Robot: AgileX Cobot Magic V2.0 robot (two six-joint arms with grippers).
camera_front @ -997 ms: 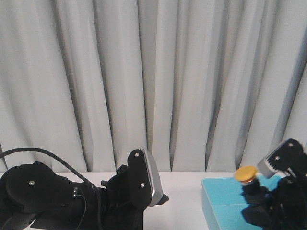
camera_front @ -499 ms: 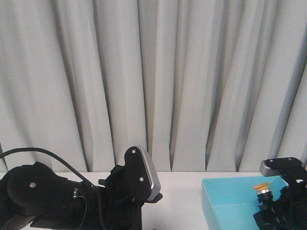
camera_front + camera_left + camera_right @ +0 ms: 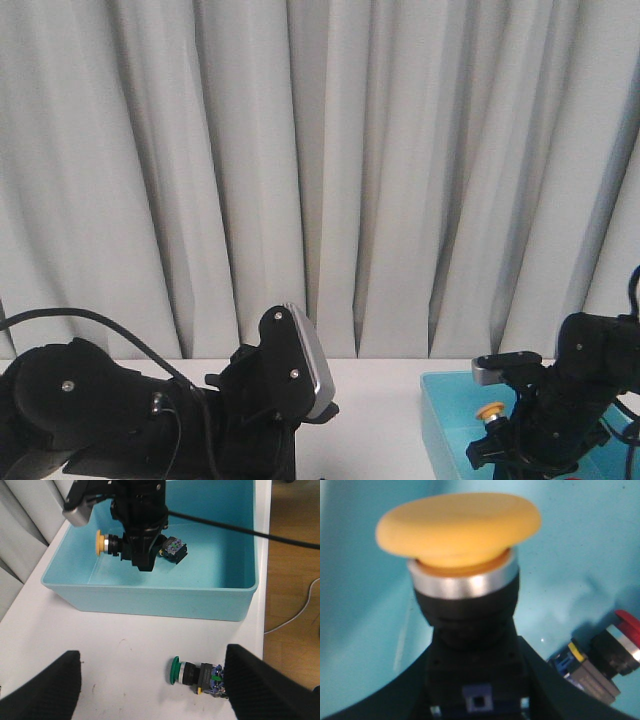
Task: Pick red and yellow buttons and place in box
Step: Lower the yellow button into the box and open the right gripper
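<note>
Right gripper [image 3: 142, 555]: we see it lowered inside the box, its jaws clamped on the black body of the yellow button.
Yellow button [image 3: 457, 527]: held with its cap pointing sideways, just above the box floor by the left wrist view; whether it touches the floor we cannot tell. In the front view its cap [image 3: 490, 410] shows just over the box wall.
Red button [image 3: 626, 630]: lying on the box floor near the yellow one, on its side; in the left wrist view only its body [image 3: 173, 549] shows past the gripper.
Box [image 3: 150, 597]: turquoise, on the white table [image 3: 125, 650], near the table's right edge.
Left gripper [image 3: 150, 690]: above the table outside the box, fingers [image 3: 50, 685] spread wide with nothing between them.
Green button [image 3: 192, 672]: on its side on the table, outside the box, near the table's right edge.
</note>
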